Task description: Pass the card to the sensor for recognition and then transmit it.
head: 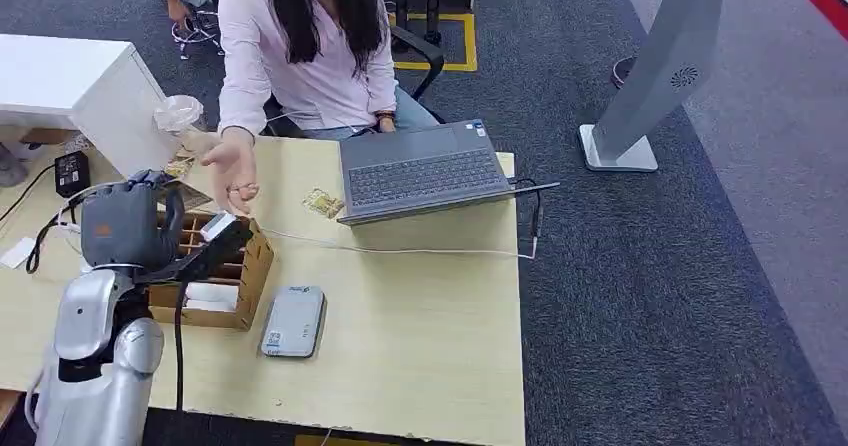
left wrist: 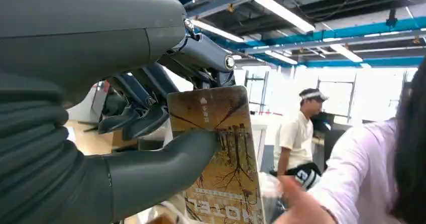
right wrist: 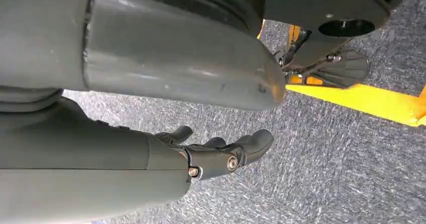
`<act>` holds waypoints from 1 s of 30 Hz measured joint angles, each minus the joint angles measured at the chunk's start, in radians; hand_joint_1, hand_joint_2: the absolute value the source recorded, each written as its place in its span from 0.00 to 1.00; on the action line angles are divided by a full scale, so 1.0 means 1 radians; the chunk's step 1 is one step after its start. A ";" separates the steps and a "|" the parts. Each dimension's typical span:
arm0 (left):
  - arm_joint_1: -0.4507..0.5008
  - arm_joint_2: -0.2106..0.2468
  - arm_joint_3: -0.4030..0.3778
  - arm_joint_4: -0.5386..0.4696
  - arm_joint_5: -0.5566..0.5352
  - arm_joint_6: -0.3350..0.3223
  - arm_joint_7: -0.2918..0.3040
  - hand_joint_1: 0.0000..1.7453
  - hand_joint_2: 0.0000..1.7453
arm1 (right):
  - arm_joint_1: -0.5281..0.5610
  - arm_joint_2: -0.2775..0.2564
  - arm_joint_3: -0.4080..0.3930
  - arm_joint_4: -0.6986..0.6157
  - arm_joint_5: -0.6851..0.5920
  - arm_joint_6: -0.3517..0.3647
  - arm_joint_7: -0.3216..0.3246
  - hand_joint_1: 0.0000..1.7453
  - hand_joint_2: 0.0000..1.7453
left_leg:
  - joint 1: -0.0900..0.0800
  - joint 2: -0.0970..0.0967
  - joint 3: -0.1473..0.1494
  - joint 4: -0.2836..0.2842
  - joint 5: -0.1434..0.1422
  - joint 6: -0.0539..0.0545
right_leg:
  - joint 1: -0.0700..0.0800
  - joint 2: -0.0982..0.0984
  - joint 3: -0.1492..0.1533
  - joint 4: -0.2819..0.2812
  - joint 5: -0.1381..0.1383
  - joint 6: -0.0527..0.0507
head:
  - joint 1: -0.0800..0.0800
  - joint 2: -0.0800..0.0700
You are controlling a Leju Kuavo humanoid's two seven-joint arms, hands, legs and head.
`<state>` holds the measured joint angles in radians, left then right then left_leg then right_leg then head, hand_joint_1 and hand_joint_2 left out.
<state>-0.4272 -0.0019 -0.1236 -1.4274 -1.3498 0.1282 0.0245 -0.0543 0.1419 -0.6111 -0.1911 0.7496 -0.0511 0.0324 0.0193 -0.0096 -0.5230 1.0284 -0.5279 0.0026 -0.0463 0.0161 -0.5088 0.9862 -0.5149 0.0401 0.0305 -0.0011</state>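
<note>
My left hand [head: 122, 224] is raised over the table's left side and pinches a yellow-brown hotel card [left wrist: 221, 153] with a tree print between thumb and fingers. In the head view the card [head: 182, 167] sticks up from the hand toward a seated person's open palm [head: 232, 172], which is held just beside it. The grey-white sensor pad [head: 293, 321] lies flat on the table, nearer me and to the right of the hand. My right hand [right wrist: 221, 153] hangs over grey carpet with its fingers loosely apart, holding nothing.
A wooden compartment box [head: 248, 271] sits under my left hand. A second card [head: 322, 203] lies by an open laptop [head: 425, 171], and a white cable [head: 400, 250] crosses the table. A plastic cup [head: 178, 114] stands behind. A grey stand [head: 660, 76] is on the carpet.
</note>
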 joint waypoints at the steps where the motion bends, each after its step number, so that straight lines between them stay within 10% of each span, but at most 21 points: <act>1: -0.030 0.003 0.000 0.021 -0.019 0.000 0.009 1.00 1.00 | -0.001 0.000 0.000 0.000 0.008 0.003 0.000 0.00 0.00 | 0.000 0.000 0.000 0.000 0.000 0.000 | 0.000 0.000 0.000 0.000 0.000 0.000 | 0.000 0.000; 21: -0.240 0.034 0.021 0.288 -0.117 0.036 0.029 1.00 1.00 | -0.005 0.000 0.000 0.000 0.049 0.013 0.015 0.00 0.00 | 0.000 0.001 0.000 0.000 0.000 0.000 | 0.000 0.001 0.000 0.000 0.001 0.000 | 0.000 0.000; 22: -0.240 0.035 0.024 0.293 -0.117 0.037 0.029 0.16 1.00 | -0.005 0.000 0.000 0.000 0.050 0.013 0.016 0.00 0.00 | 0.000 0.001 0.000 0.000 0.000 0.000 | 0.000 0.001 0.000 0.000 0.001 0.000 | 0.000 0.000; 23: -0.240 0.037 0.025 0.295 -0.114 0.037 0.029 0.00 1.00 | -0.005 0.000 0.000 0.000 0.050 0.013 0.016 0.00 0.00 | 0.000 0.001 0.000 0.000 0.000 0.000 | 0.000 0.001 0.000 0.000 0.001 0.000 | 0.000 0.000; 30: -0.223 0.035 0.050 0.306 -0.100 0.081 0.021 0.00 1.00 | -0.005 0.000 -0.005 0.000 0.056 0.012 0.017 0.00 0.00 | 0.000 0.001 0.000 0.000 0.000 0.000 | 0.000 0.001 0.000 0.001 0.001 0.000 | 0.000 0.000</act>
<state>-0.6505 0.0336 -0.0732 -1.1215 -1.4496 0.2091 0.0450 -0.0596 0.1419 -0.6165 -0.1911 0.8061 -0.0389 0.0496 0.0193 -0.0090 -0.5231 1.0286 -0.5277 0.0025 -0.0463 0.0168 -0.5089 0.9867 -0.5141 0.0403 0.0305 -0.0011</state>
